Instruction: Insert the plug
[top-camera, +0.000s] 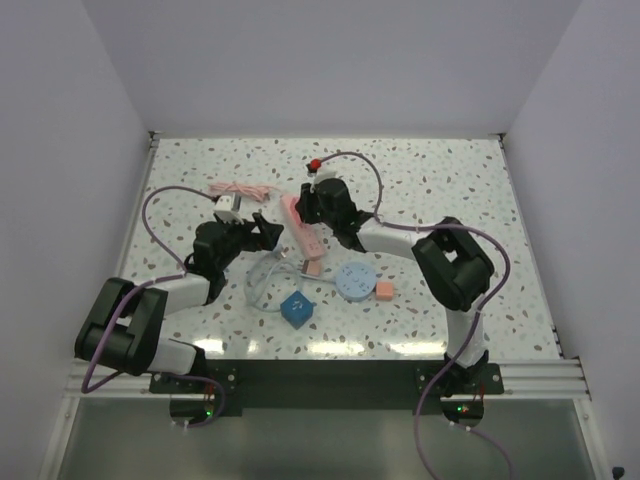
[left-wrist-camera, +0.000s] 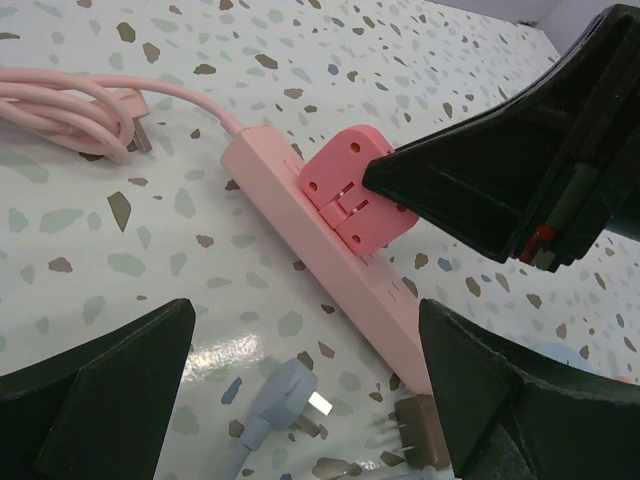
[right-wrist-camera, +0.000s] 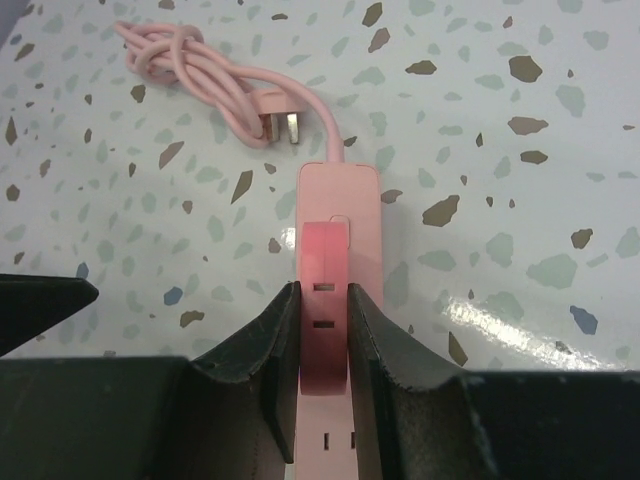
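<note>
A salmon-pink plug block (left-wrist-camera: 350, 185) sits on top of the long pale pink power strip (left-wrist-camera: 330, 270), near its corded end. My right gripper (right-wrist-camera: 322, 292) is shut on the plug (right-wrist-camera: 324, 310), with one black finger pressed on each side. Its prongs are hidden under its body. The strip (right-wrist-camera: 338, 200) runs straight away from the right wrist camera. In the top view the right gripper (top-camera: 312, 205) covers the plug over the strip (top-camera: 303, 235). My left gripper (left-wrist-camera: 305, 340) is open and empty, low over the table beside the strip's free end, shown in the top view (top-camera: 262, 232).
The strip's pink cord (top-camera: 240, 188) lies coiled at the back left. A grey-blue plug (left-wrist-camera: 270, 395) and a brown plug (left-wrist-camera: 420, 430) lie loose near the strip's free end. A blue cube (top-camera: 297, 308), a pale blue disc (top-camera: 356, 281) and a small pink block (top-camera: 384, 291) sit nearer the arm bases.
</note>
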